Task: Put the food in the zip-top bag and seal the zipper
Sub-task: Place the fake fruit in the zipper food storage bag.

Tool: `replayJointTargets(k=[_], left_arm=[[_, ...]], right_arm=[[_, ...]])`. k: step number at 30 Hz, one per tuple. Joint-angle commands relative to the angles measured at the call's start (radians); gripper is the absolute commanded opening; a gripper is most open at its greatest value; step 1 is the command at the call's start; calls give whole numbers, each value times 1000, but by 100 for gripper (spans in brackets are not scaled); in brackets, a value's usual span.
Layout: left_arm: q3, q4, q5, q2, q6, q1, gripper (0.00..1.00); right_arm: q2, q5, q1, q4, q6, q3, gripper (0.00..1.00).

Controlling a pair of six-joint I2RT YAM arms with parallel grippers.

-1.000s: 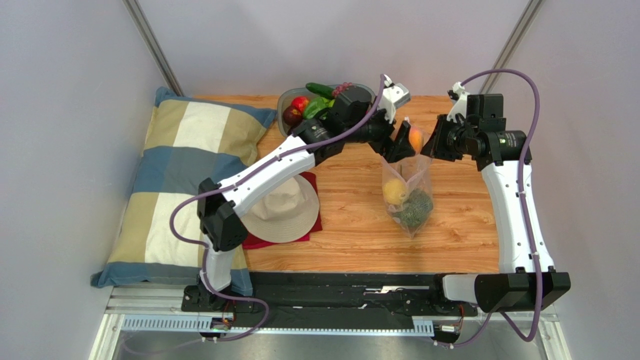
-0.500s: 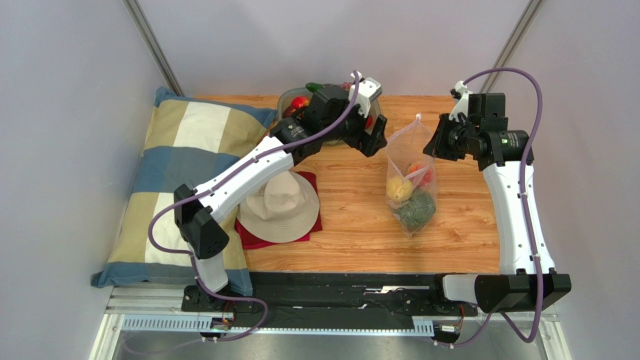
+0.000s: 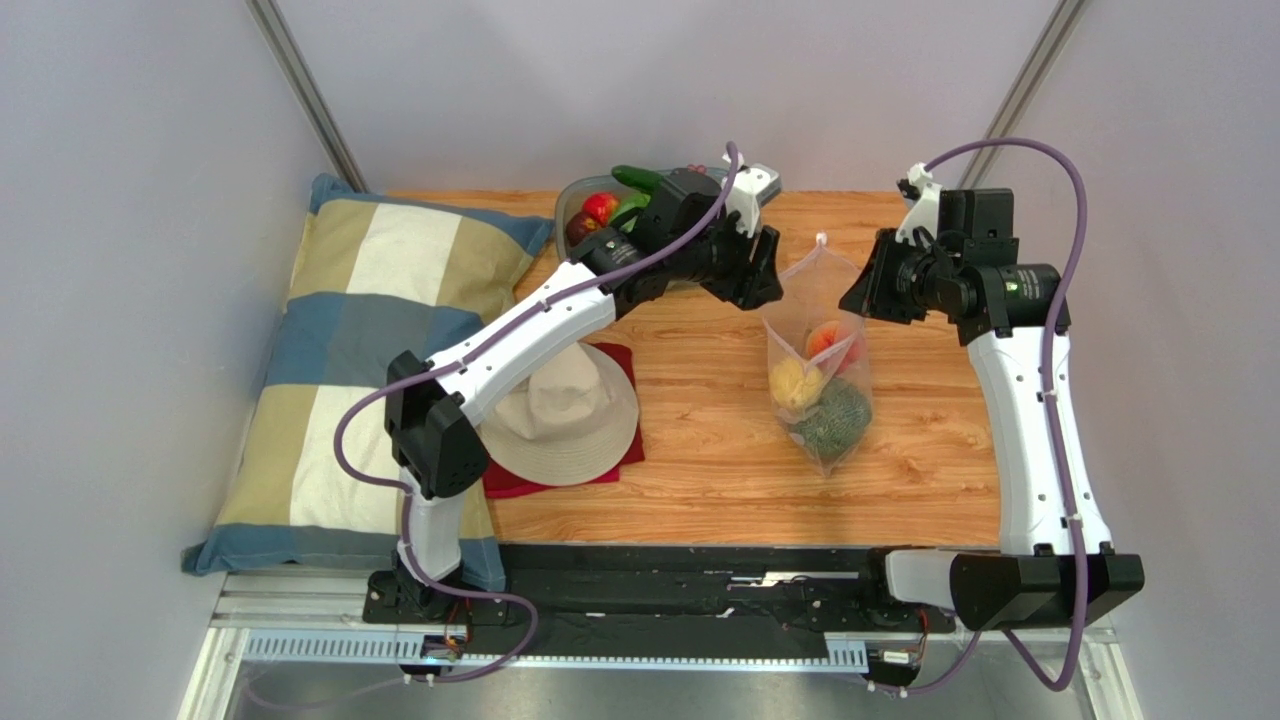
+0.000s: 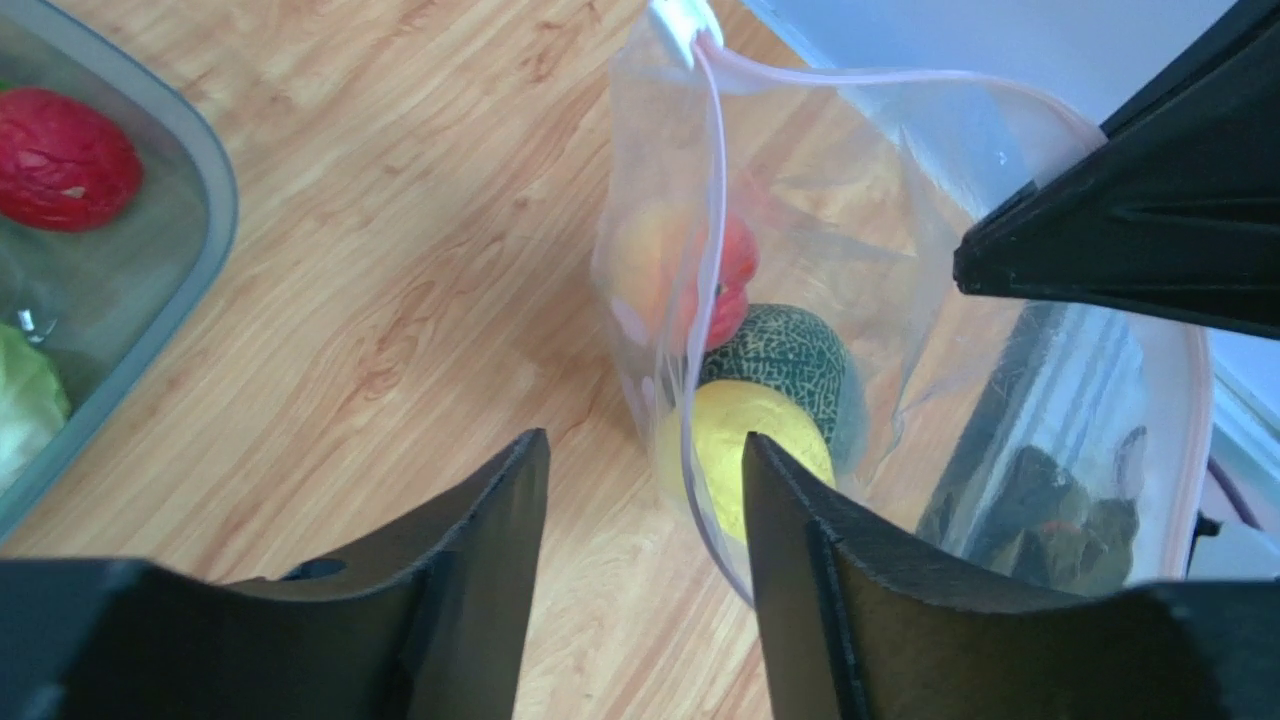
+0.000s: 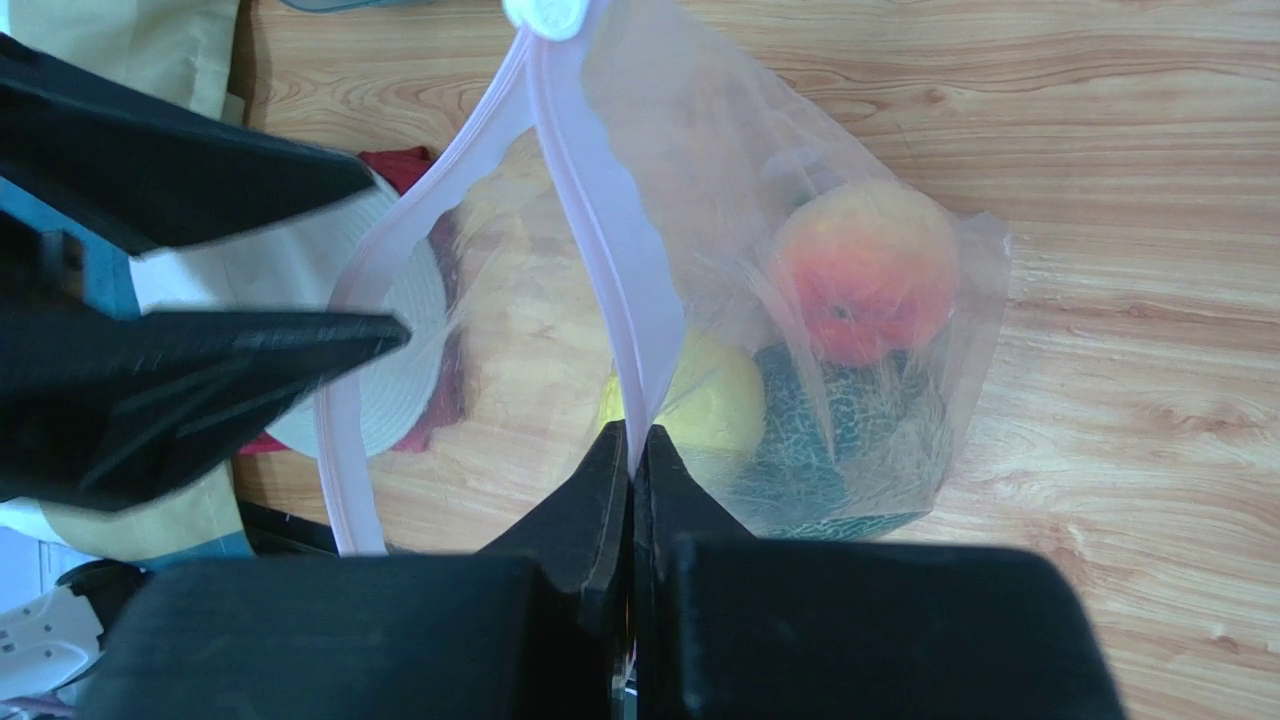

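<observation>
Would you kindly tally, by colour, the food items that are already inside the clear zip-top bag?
orange-red peach: 1
yellow fruit: 1
green melon: 1
Total in the zip-top bag: 3

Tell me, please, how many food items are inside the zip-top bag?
3 in the zip-top bag: a peach highest, a yellow pear just below, a green melon at the bottom; more may be hidden.
</observation>
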Motion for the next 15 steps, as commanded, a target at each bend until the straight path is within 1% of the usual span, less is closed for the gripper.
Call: replayJointTargets(k=[1,2,3,4,5,7,10,12,13,15], left_arm=[[46,-11,127,14,-66,4,48],[36,3,144,8,-70,4,30],[38,4,158,-4,-78,8,18],[39,6,195,-16,-93,10,6],[52,4,206,-29,-101,13,0],[67,-3,230,-78,-96,18,0],[89,-25,220,-130,-75,15,0],[111,-78,220,-115,-67,15,0],[119,-94,223,-101,-52,15,0],[118,-121,209,-50,-41,19,0]], right_arm=[[-40,-64,-4,22,23,5,0],[-43,-73,-5,22,29,7,0],[-45,-82,-2,20,33,7,0],[-52,-104,-4,17,47,16,0],[-59,-111,-4,2,53,22,0],[-83,-150,-2,-27,85,27,0],[-131,-153,-2,-59,98,14,0],[-125,-124,-4,-65,93,-12,0],[-118,-75,-2,-64,89,-25,0],[-76,-30,-5,-59,93,-64,0]])
